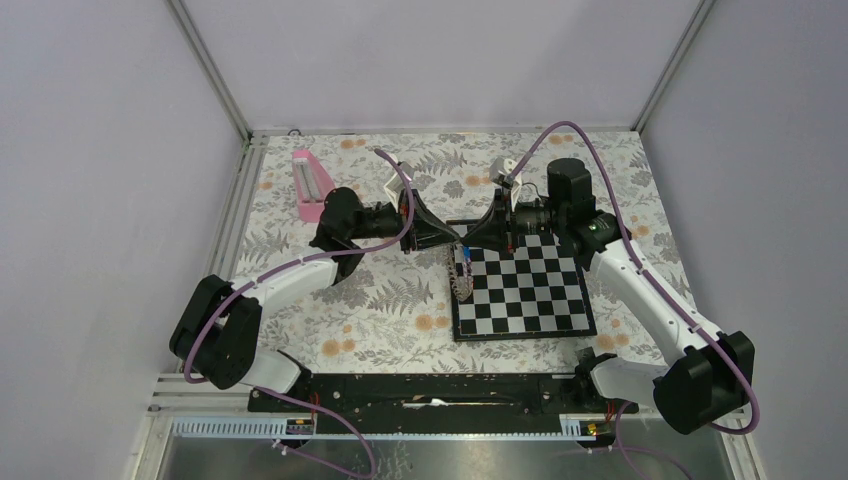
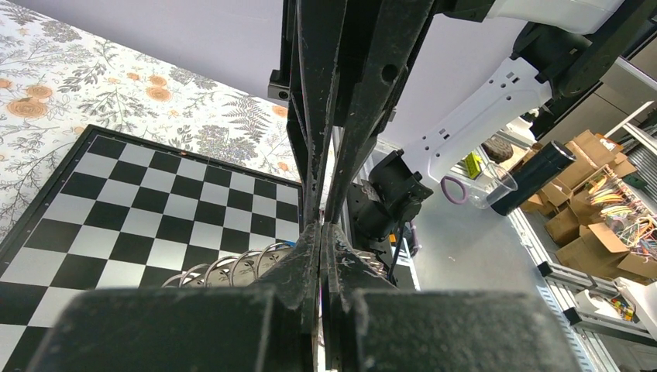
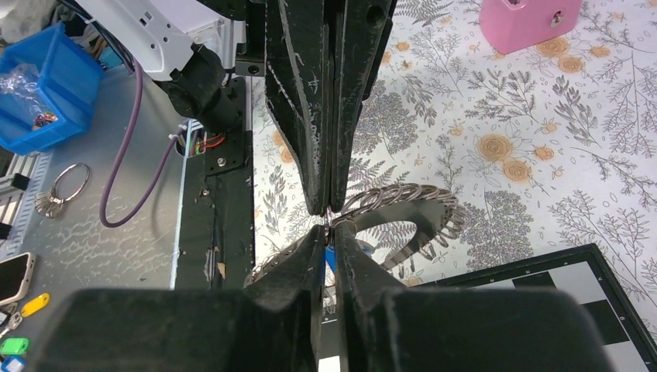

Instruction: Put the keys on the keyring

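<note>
Both grippers meet tip to tip above the chessboard's far left corner. My left gripper (image 1: 455,238) is shut, and its fingertips (image 3: 327,209) pinch the rim of the keyring (image 3: 418,205), a silver coiled metal ring that hangs below them (image 1: 462,285). In the left wrist view its coils (image 2: 232,267) show just left of my left gripper (image 2: 321,232). My right gripper (image 3: 329,232) is closed just above the key's blue head (image 3: 331,260), right against the ring. The key (image 1: 466,256) shows as a blue spot at the top of the ring. Its blade is hidden.
The chessboard (image 1: 520,290) lies under and right of the grippers on the flowered cloth. A pink box (image 1: 310,185) stands at the far left. Off the table's near edge are a blue bin (image 3: 42,85) and a spare ring of keys (image 3: 70,182).
</note>
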{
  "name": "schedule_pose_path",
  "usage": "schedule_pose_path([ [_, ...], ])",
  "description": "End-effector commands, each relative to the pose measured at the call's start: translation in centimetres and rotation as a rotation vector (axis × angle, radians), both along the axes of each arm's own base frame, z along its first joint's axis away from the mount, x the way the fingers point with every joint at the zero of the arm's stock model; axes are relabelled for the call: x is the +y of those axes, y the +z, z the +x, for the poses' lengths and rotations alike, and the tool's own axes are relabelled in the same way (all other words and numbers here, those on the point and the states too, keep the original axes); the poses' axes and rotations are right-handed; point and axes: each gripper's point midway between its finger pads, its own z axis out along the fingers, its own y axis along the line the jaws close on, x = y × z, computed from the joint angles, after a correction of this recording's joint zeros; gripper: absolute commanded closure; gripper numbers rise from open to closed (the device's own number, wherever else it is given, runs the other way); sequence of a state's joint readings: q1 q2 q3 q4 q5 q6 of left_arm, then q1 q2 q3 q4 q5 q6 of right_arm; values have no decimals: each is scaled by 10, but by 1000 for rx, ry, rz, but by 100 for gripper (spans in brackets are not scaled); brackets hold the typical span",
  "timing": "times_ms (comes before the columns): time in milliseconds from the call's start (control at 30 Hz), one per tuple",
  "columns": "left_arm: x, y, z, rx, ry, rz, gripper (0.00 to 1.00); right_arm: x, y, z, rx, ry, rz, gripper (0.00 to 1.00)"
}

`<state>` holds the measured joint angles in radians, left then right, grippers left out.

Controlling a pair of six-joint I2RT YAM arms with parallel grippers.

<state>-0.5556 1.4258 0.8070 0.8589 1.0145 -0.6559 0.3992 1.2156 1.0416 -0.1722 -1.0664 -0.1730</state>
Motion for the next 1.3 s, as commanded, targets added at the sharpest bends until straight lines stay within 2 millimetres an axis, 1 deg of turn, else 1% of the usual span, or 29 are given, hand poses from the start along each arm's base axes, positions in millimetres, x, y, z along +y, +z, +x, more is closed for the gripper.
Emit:
schedule_pose_path([
  [0,2,25,-7,-99,-12,-63,100,2,8,-4,-8,37,35,88],
  [133,1,23,-6,-99,-10,-60,100,1,9,-5,-22,36,31,100],
  [233,1,21,-5,-121,-5,-50,100,-2,12,-1,-61,10,-2,100],
  [300,1,18,-3,-156,-4,-26,100,-7,10,0,-71,-12,-56,100],
  [333,1,15,-2,-172,-6,-5,97,-8,10,2,-91,-21,-84,100],
  [400,-1,15,4,-226,-9,40,84,-10,7,2,-121,-36,-147,100],
  [433,-1,12,7,-267,-12,70,79,-9,8,2,-138,-36,-179,100],
  [467,-2,11,10,-292,-16,94,72,-9,5,1,-148,-39,-218,100],
  [533,-2,7,13,-322,-27,142,63,-9,-1,-1,-161,-35,-286,100],
  [633,-1,5,12,-369,-48,177,53,-9,-7,-1,-159,-36,-344,100],
  [700,-2,3,10,-387,-57,184,49,-10,-9,0,-159,-38,-369,100],
  [833,-4,1,4,-414,-83,186,49,-7,-9,-1,-158,-30,-382,100],
  [967,-6,-1,-2,-424,-110,183,52,-5,-8,-1,-157,-24,-385,100],
  [1100,-9,-3,-4,-429,-122,181,52,-4,-10,-1,-154,-21,-380,100],
  [1267,-12,-6,-5,-428,-138,182,61,-2,-10,-2,-146,-19,-368,100],
])
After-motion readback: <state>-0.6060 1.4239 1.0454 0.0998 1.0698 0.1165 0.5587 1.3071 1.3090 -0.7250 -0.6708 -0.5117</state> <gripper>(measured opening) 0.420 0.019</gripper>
